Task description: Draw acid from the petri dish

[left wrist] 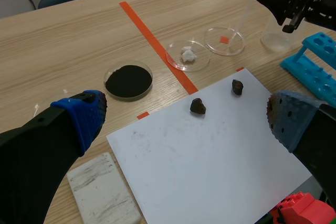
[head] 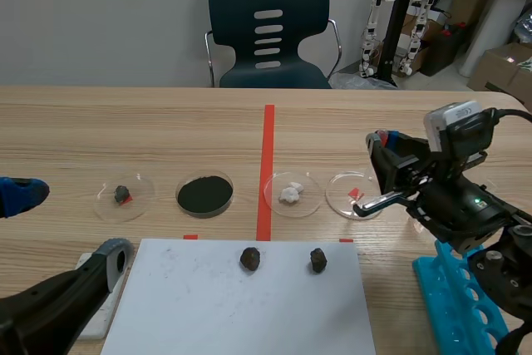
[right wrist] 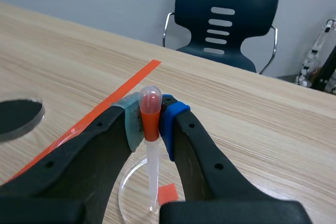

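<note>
Thick black fingers of the right pincer (right wrist: 152, 124) are clamping a dropper (right wrist: 150, 109) by its red bulb, pressing it between a grey-green pad and a blue pad. Its clear stem is hanging straight down from the bulb. Its tip is sitting within the rim of a clear petri dish (right wrist: 131, 187), which is lying on the wooden desk (right wrist: 252, 129) over a small orange-red tape square. Whether the tip is touching the dish floor cannot be told. In the scene view this arm is standing at the desk's right side, with a blue test-tube rack (head: 453, 297) lying just beside it. The left pincer (left wrist: 186, 116) is hanging wide open, blue pads far apart and gripping nothing, to the left of a white sheet (left wrist: 210, 171). Two dark lumps (left wrist: 197, 106) are resting on the far part of that sheet, apart from each other. A pale grey block (left wrist: 102, 195) is lying beside the sheet's left edge. Beyond the sheet four dishes are lying in a row: a dish with a small dark lump (head: 104, 201), a dish of black powder (head: 179, 199), a dish of white bits (head: 309, 203), and last the petri dish under the dropper. A long orange-red tape line is running between the black and white ones. A clear beaker (left wrist: 273, 32) is standing near the petri dish, beside the right pincer. A dark chair (head: 268, 31) is standing past the desk's far edge.
</note>
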Tool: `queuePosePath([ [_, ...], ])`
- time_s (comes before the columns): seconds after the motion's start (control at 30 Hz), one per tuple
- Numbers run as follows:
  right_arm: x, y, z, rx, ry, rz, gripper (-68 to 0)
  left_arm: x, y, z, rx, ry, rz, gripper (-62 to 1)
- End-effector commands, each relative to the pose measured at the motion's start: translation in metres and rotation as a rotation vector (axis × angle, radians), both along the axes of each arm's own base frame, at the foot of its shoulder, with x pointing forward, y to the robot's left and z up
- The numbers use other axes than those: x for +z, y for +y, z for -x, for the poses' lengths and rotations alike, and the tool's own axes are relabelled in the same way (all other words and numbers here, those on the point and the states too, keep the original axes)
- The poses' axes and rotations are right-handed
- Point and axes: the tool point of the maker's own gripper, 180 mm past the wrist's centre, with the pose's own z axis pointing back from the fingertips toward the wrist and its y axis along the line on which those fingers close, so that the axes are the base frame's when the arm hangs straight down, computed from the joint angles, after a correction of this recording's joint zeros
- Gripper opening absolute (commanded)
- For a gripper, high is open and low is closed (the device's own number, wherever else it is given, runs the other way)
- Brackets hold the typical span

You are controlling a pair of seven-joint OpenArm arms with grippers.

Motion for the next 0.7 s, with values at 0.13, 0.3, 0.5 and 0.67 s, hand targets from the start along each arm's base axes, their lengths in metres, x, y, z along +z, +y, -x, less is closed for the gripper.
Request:
queuePosePath([
  [0.13,0.02,-0.002,-0.01,0.003,-0.026,0.026,-60.9,0.005,-0.002,0.0,0.002,-0.011,0.025,1.4],
  [0.3,0.031,0.001,-0.014,0.019,-0.019,0.075,-60.9,0.005,-0.002,0.0,0.002,-0.011,0.025,1.4],
  [0.5,0.049,0.005,0.0,0.049,-0.059,0.106,-60.9,0.005,-0.002,0.0,0.002,-0.011,0.026,1.4],
  [0.67,0.075,0.011,0.026,0.108,-0.102,0.102,-60.9,0.005,-0.002,0.0,0.002,-0.011,0.025,1.4],
])
